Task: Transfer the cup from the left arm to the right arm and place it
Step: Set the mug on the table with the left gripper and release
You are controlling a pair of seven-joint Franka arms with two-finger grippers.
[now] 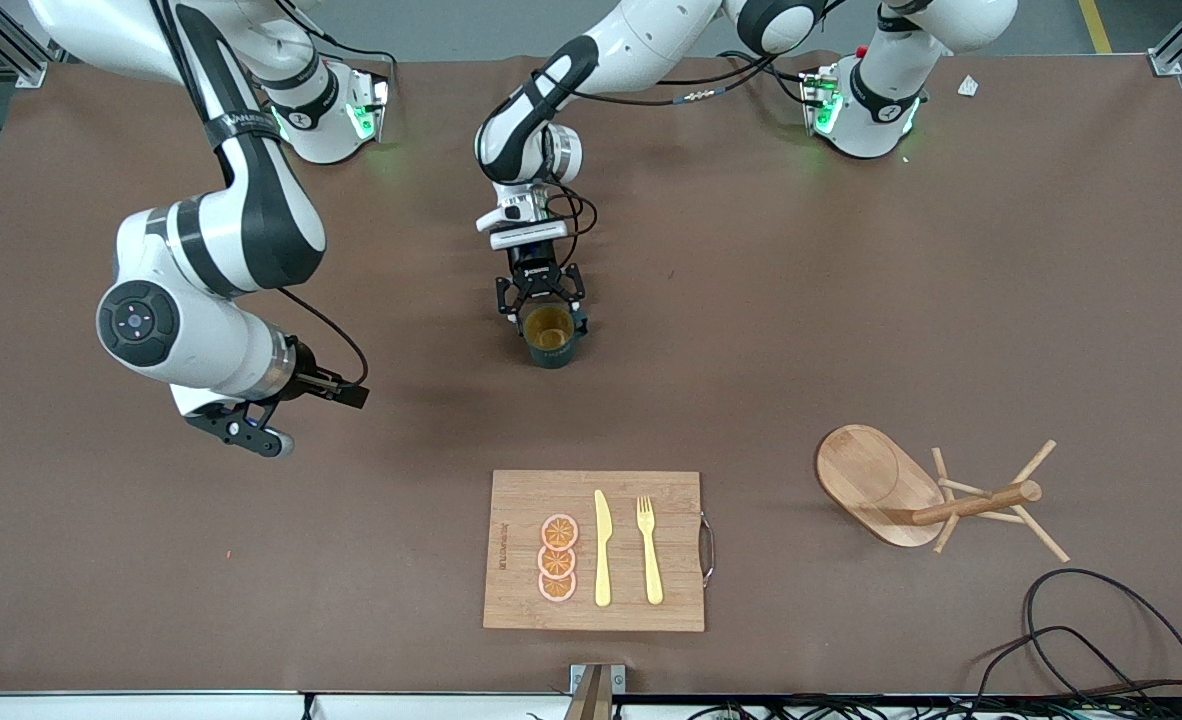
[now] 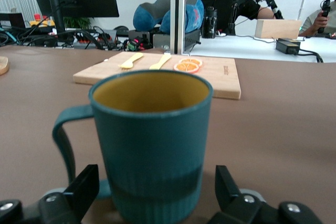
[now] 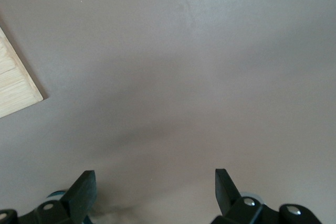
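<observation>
We see the cup (image 1: pixel 551 336) standing upright near the middle of the brown tabletop (image 1: pixel 851 300), mouth up. In the left wrist view its handle (image 2: pixel 65 135) sticks out to one side. Our left tool (image 1: pixel 541 298) is low at the cup, its fingers (image 2: pixel 79 190) spread wide on both sides and not squeezing it. Our right tool (image 1: pixel 251 432) waits toward the right arm's end, wide open and holding nothing. A wooden board (image 1: pixel 594 550) lies by the front edge. A wooden rack (image 1: pixel 936 495) lies tipped over toward the left arm's end. People sit at desks past the tabletop.
</observation>
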